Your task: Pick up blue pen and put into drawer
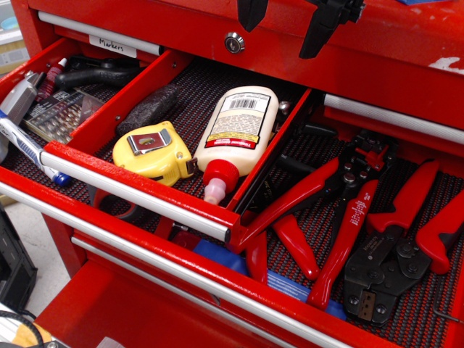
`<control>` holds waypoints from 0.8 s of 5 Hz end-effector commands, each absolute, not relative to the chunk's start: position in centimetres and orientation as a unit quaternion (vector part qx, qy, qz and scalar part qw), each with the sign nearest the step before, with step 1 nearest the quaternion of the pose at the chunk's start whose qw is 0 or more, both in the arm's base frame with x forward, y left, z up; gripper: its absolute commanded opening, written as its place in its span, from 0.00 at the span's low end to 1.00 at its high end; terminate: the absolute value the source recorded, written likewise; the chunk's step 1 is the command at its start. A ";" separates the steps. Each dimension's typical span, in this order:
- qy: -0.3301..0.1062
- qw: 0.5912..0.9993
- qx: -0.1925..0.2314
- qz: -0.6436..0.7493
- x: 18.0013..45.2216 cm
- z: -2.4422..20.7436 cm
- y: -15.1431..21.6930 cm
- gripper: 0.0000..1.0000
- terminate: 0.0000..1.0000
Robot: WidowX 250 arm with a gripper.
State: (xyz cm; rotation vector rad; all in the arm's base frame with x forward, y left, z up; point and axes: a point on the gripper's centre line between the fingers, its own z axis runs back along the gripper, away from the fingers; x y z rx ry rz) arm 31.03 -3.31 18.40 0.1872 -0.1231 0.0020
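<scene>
The blue pen [27, 147], whitish with blue markings and a dark blue tip, lies at the far left on black mesh, just left of the narrow drawer's silver handle, tip toward the front. The narrow red drawer [109, 116] stands pulled open, its bar handle [138, 193] across the front. Inside lie a yellow tape measure [152, 151], a glue bottle [235, 130] and a dark grey block [148, 107]. My gripper [290, 20] hangs at the top edge above the drawer's back right corner, far from the pen. Its two black fingers are apart and hold nothing.
A drawer labelled "Markers" [112, 45] is at the back left, with a red-capped marker [52, 78] and a drill-bit case [61, 114] below it. The wide lower drawer [435, 319] at right holds several red-handled crimpers [348, 232]. A key lock [233, 43] sits on the chest front.
</scene>
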 end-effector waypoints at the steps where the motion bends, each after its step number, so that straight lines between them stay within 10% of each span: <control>1: -0.061 0.994 0.093 0.001 31.0 18.4 -3.3 1.00 0.00; 4: -0.084 0.919 0.203 0.328 27.3 20.5 7.5 1.00 0.00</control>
